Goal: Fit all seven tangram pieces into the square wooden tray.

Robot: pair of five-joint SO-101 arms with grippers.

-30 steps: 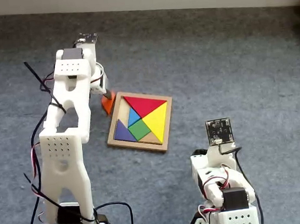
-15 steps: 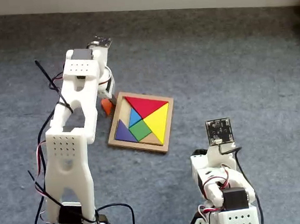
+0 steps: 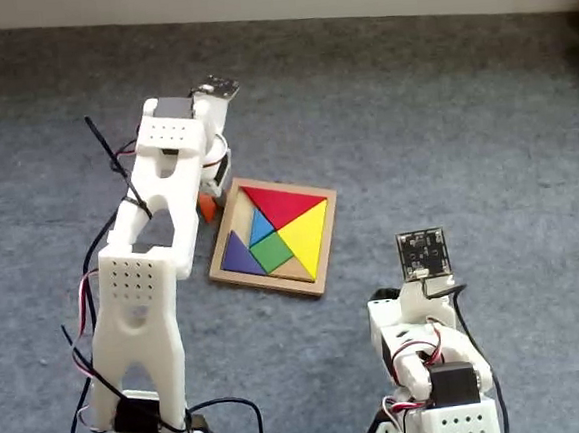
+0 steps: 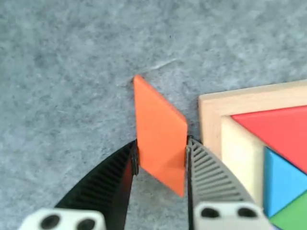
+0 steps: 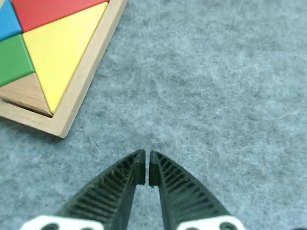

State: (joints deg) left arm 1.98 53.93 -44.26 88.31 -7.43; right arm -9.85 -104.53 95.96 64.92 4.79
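Note:
The square wooden tray point(image 3: 321, 240) lies mid-table with red, yellow, blue, green and purple pieces in it; a bare strip point(image 4: 241, 154) shows along its left side and a plain wooden triangle piece near its front edge. My left gripper point(image 4: 162, 152) is shut on the orange parallelogram piece point(image 4: 159, 129), held just outside the tray's left rim point(image 4: 209, 115). In the high view the orange piece point(image 3: 206, 205) peeks out beside the left arm. My right gripper point(image 5: 147, 167) is shut on nothing, over carpet off the tray's front right corner point(image 5: 61, 128).
Grey carpet point(image 3: 442, 114) covers the table all round the tray. The left arm point(image 3: 159, 217) stretches along the tray's left side. The right arm's base point(image 3: 433, 386) sits at the front right.
The left arm has swung to the right, and its gripper has closed on the orange piece by the tray's left rim. The right arm has not moved.

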